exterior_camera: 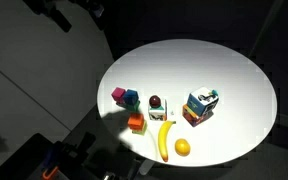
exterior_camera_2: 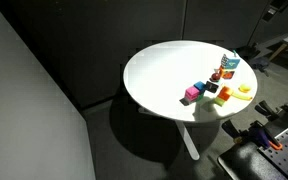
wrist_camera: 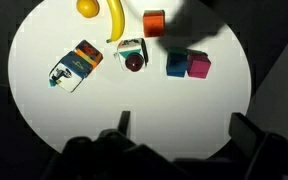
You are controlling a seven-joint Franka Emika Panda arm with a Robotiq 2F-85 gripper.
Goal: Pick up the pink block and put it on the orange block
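The pink block (wrist_camera: 198, 66) sits on the round white table (wrist_camera: 64, 110), touching a teal-blue cube (wrist_camera: 176, 64) on its side. It also shows in both exterior views (exterior_camera: 118, 95) (exterior_camera_2: 191, 94). The orange block (wrist_camera: 154, 23) sits on a lime-green block, a short way from the pair, and is seen in both exterior views (exterior_camera: 136, 123) (exterior_camera_2: 222, 97). My gripper (wrist_camera: 184, 130) is open and empty, high above the table. Its two dark fingers frame the bottom of the wrist view, well clear of the blocks.
A white patterned cube with a dark red ball on it (wrist_camera: 132, 58), a banana (wrist_camera: 115, 20), an orange fruit (wrist_camera: 87, 8) and a multicoloured box (wrist_camera: 76, 65) lie near the blocks. The surroundings of the table are dark.
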